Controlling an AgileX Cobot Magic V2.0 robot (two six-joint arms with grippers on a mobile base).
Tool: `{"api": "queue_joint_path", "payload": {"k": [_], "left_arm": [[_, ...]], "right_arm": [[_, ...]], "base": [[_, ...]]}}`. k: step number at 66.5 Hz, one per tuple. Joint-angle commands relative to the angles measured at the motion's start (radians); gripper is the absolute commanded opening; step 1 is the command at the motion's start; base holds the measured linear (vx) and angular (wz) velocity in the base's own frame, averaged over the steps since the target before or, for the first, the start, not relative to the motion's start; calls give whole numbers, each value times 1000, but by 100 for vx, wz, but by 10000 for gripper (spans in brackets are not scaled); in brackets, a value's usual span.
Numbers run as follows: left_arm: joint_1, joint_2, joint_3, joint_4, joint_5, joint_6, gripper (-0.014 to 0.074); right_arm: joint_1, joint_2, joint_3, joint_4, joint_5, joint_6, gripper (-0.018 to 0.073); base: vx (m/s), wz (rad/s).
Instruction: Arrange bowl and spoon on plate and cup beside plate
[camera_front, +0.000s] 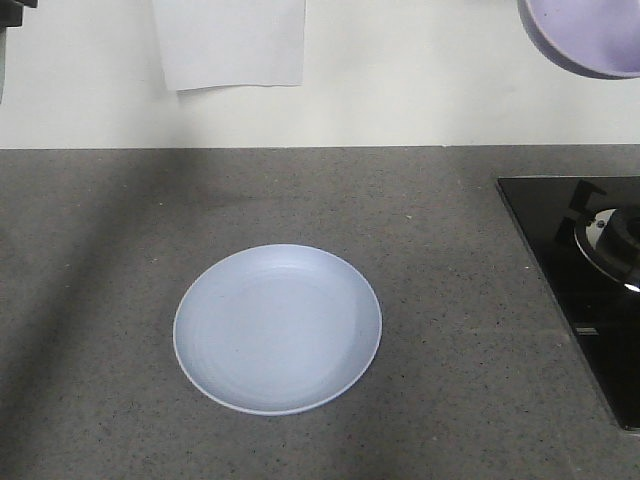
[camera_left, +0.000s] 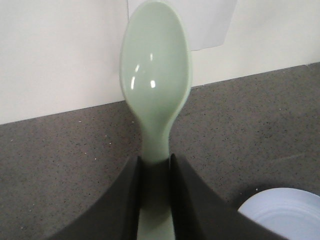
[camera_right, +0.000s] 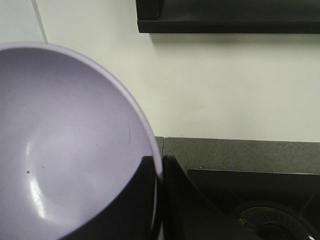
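I judge the bowl (camera_right: 60, 140) light, stiff and glossy, so prone to slip. The right gripper (camera_right: 159, 172) pinches 1 rim section, holding it aloft at 1 o'clock from the plate (camera_front: 277, 330). The left gripper (camera_left: 156, 167) clamps the spoon (camera_left: 156, 75) by its handle.

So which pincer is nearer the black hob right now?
Right. The right pincer, clamped on the bowl rim, hangs close by the hob. The left pincer, holding the spoon, is beside the plate, with no hob in its view.
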Motion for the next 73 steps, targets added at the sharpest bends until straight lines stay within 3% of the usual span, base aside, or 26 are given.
{"api": "queue_joint_path", "payload": {"k": [1, 73], "left_arm": [[-5, -29, -32, -9, -64, 0, -6], [-5, -29, -32, -9, -64, 0, -6]], "right_arm": [[-6, -18, -27, -3, -79, -10, -11], [-6, -18, -27, -3, -79, -10, -11]], "base": [[2, -2], [1, -1]]}}
